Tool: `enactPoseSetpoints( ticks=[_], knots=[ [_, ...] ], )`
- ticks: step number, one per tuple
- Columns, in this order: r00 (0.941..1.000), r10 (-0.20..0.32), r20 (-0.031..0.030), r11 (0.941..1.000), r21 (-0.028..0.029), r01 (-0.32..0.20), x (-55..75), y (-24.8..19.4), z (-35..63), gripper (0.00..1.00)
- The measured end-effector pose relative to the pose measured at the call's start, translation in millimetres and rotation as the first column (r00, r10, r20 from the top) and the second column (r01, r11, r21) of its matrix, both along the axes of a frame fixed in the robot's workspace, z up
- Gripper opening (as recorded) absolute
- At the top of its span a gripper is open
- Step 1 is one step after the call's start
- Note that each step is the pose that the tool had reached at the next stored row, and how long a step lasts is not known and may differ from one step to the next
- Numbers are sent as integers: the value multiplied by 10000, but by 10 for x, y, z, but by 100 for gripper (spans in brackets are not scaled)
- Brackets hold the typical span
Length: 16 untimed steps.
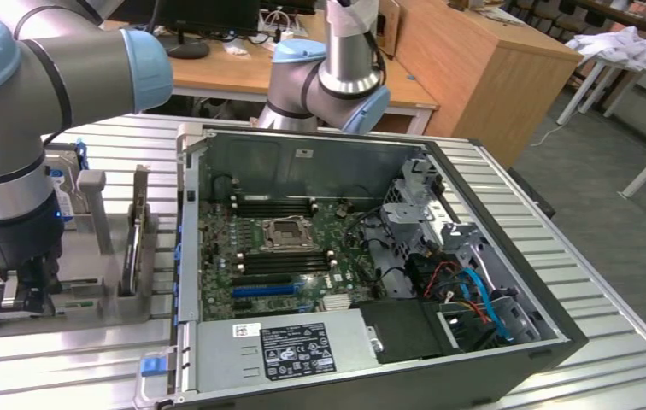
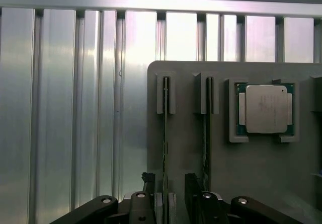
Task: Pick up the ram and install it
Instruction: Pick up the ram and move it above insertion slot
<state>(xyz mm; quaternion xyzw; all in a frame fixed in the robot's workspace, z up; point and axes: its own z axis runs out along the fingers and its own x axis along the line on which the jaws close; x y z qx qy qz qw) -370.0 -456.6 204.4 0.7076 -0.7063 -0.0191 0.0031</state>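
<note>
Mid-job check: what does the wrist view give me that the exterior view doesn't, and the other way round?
Wrist view: the ram standing on edge in its slot, between the fingers of the open gripper; a second stick in the next slot; the silver processor chip in its recess.
Exterior view: the open computer case with its motherboard, and a second arm behind it.
Both: the gripper low over the grey holder on the ribbed metal table.

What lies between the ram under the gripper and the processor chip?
A second ram stick, on edge in its own slot of the grey holder; the wrist view shows it between the ram and the processor chip.
</note>
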Motion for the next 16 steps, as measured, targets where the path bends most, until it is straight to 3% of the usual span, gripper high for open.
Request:
enactPoseSetpoints(
  ticks=[10,11,16],
  knots=[
    [10000,0,0,10000,0,0,0,0,0,36],
    [10000,0,0,10000,0,0,0,0,0,29],
    [10000,0,0,10000,0,0,0,-4,-1,29]
  ],
)
